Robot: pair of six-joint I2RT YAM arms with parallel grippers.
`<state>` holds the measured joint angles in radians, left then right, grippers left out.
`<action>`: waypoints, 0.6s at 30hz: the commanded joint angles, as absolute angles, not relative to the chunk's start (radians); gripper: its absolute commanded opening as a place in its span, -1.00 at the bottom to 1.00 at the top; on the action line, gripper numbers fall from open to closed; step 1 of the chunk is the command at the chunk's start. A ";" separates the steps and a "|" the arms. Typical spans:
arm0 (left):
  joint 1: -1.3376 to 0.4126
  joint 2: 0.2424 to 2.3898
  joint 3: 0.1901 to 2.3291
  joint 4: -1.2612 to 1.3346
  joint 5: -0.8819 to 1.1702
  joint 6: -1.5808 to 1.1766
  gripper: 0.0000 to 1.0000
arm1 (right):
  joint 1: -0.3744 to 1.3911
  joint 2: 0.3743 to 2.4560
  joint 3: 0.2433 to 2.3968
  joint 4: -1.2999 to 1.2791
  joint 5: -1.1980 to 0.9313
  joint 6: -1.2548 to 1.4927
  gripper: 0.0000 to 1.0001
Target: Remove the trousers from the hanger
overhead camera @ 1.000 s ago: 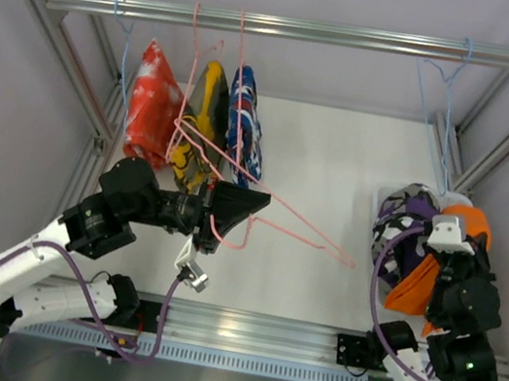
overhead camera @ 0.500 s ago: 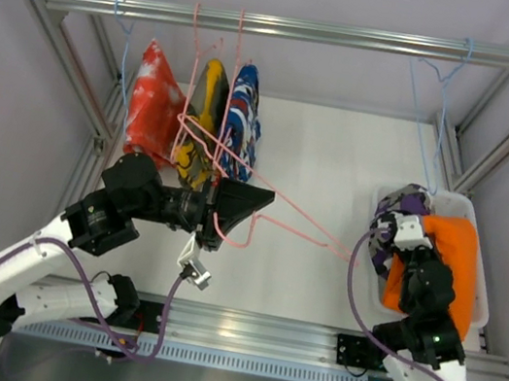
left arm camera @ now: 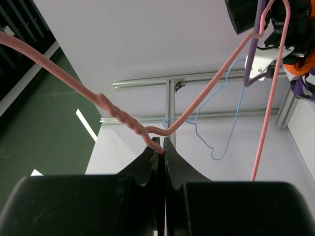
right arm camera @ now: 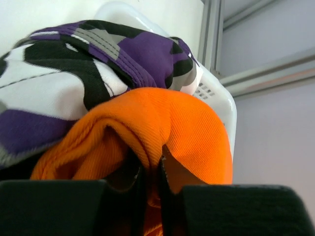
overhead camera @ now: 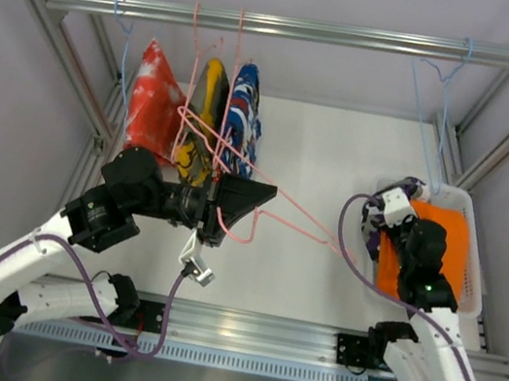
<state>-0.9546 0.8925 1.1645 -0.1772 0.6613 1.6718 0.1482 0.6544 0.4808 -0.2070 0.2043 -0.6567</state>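
Note:
My left gripper (overhead camera: 269, 193) is shut on the neck of a bare pink wire hanger (overhead camera: 298, 226), held out over the table; the wrist view shows the twisted wire (left arm camera: 129, 123) pinched at my fingertips (left arm camera: 163, 142). The orange trousers (overhead camera: 453, 240) lie in the white bin (overhead camera: 476, 279) at the right. My right gripper (right arm camera: 150, 164) is shut on a fold of the orange trousers (right arm camera: 197, 132). The camouflage trousers (right arm camera: 74, 83) lie beside and behind them in the bin (right arm camera: 216, 93); from above a patterned strip shows along the bin's back and left side.
A red-and-white garment (overhead camera: 154, 104), a yellow-and-black one (overhead camera: 208, 103) and a blue patterned one (overhead camera: 244, 115) hang from the rail (overhead camera: 360, 39) at the left. A bare blue wire hanger (overhead camera: 428, 103) hangs at the right, above the bin. Metal frame posts stand at both sides.
My right arm has swung left and down, and the orange trousers it held up over the bin now lie flat in it. My left gripper and the pink hanger have barely moved.

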 commanded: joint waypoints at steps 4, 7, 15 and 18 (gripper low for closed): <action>-0.953 0.861 1.177 -0.170 0.698 1.710 -1.00 | 0.137 0.410 0.497 -0.382 -0.106 -0.644 -0.50; -0.954 0.856 1.175 -0.184 0.703 1.724 -1.00 | 0.137 0.322 0.586 -0.471 -0.120 -0.609 -0.20; -0.953 0.862 1.167 -0.196 0.699 1.720 -1.00 | 0.138 0.134 0.850 -0.699 -0.141 -0.591 0.22; -0.954 0.867 1.155 -0.192 0.706 1.709 -1.00 | 0.149 0.062 0.940 -0.820 -0.198 -0.572 0.26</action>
<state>-0.9546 0.8665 1.1629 -0.2031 0.6617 1.7004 0.1406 0.1253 0.8684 -0.6422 -0.1181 -0.5999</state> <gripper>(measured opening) 0.057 0.624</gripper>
